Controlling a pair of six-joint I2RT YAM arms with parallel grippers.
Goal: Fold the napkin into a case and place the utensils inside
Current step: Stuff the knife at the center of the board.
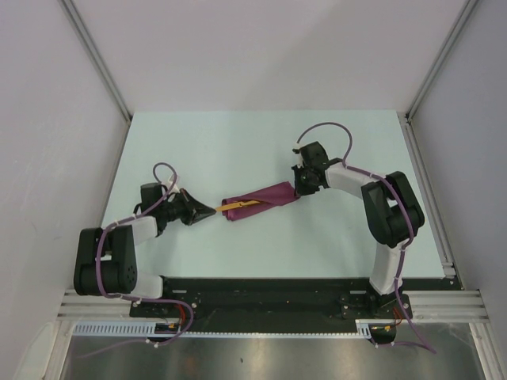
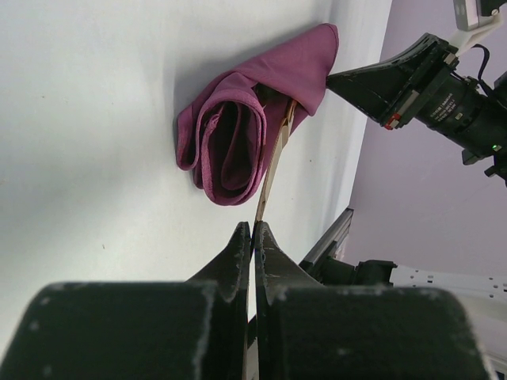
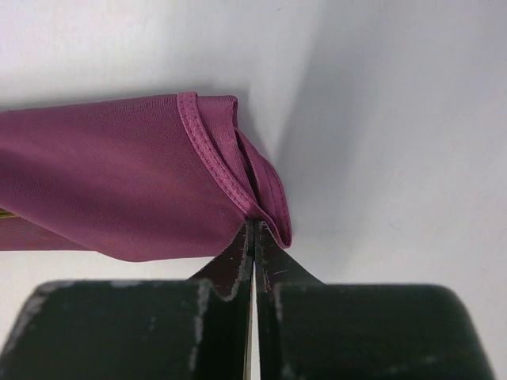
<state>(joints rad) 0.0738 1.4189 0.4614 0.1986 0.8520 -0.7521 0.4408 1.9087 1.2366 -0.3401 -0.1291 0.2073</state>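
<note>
Broadly, the table point(image 1: 238, 142) carries one thing at its middle: the case point(image 1: 265, 196), a soft, light cloth roll lying from 8 to 2 o'clock. It would likely sag or unroll if tugged, so it is best taken by a hemmed corner. Right gripper point(image 1: 299, 191) sits at its 2 o'clock end, jaws shut on the hem. Left gripper point(image 1: 212, 210) lies off the 8 o'clock mouth, jaws closed. The golden piece point(image 1: 238, 206), thin, stiff and probably slippery, pokes out there and meets the fingertips; whether pinched or only touched I cannot tell. No spoon shows. Nothing stands between; only the slack mouth folds could snag the piece
</note>
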